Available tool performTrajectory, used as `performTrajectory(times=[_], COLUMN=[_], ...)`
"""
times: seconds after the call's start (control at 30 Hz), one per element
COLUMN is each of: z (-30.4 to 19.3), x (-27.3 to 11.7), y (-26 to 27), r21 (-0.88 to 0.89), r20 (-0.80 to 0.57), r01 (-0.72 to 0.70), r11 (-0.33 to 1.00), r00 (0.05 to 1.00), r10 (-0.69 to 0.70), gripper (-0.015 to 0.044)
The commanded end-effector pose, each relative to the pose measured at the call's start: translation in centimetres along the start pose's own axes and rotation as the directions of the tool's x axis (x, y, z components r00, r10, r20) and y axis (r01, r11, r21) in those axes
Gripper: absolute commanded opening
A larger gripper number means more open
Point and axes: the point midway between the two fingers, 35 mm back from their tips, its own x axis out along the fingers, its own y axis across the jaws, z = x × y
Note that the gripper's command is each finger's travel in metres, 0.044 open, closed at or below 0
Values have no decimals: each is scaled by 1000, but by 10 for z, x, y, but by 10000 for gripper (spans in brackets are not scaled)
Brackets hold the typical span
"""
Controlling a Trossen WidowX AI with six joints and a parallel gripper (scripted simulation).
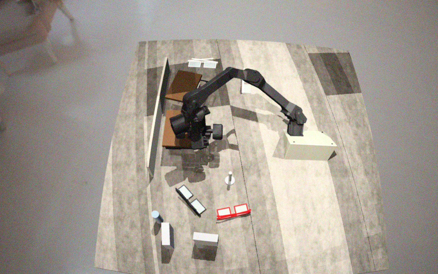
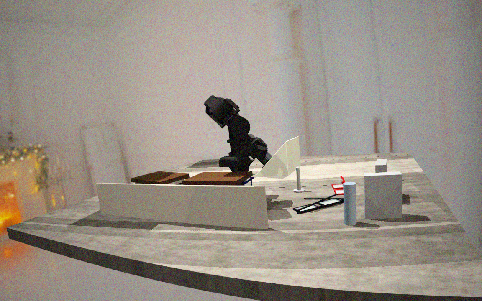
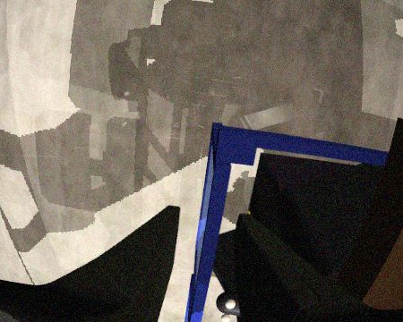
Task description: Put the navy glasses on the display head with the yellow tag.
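The navy glasses (image 3: 300,139) (image 2: 251,181) are at the front of the nearer brown-topped display head (image 1: 170,134) (image 2: 216,177) (image 3: 396,268). In the wrist view their upper bar runs level toward the head, and a long side runs down between my fingers. My gripper (image 3: 208,221) is slightly open around that side, with a gap beside each finger. A tiny yellow spot (image 3: 249,213) shows beside the right fingertip. The nose and ears are hidden, so I cannot tell how the bridge and temples sit. The other head (image 1: 183,83) (image 2: 160,176) stands beside it, apart from my gripper.
A long beige wall (image 1: 157,117) (image 2: 183,204) stands behind both heads. Black glasses (image 1: 188,202), red glasses (image 1: 233,215), a small post (image 1: 230,176) (image 2: 298,179), a blue cylinder (image 1: 157,216) (image 2: 349,204) and grey boxes (image 1: 167,234) (image 1: 205,238) stand or lie to one side. White glasses (image 1: 210,64) lie beyond the other head.
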Motion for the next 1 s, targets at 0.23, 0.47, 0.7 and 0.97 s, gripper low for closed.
performTrajectory(times=[0.23, 0.47, 0.7, 0.97], z=[0, 0, 0, 0], x=[-24, -33, -39, -49], y=[0, 4, 36, 58], r21=[-4, -6, -8, -9], r20=[1, 1, 1, 2], r01=[0, 0, -2, -3], r11=[1000, 1000, 1000, 1000], r00=[1000, 1000, 1000, 1000], r10=[0, 0, 2, 3], gripper=[107, 107, 107, 107])
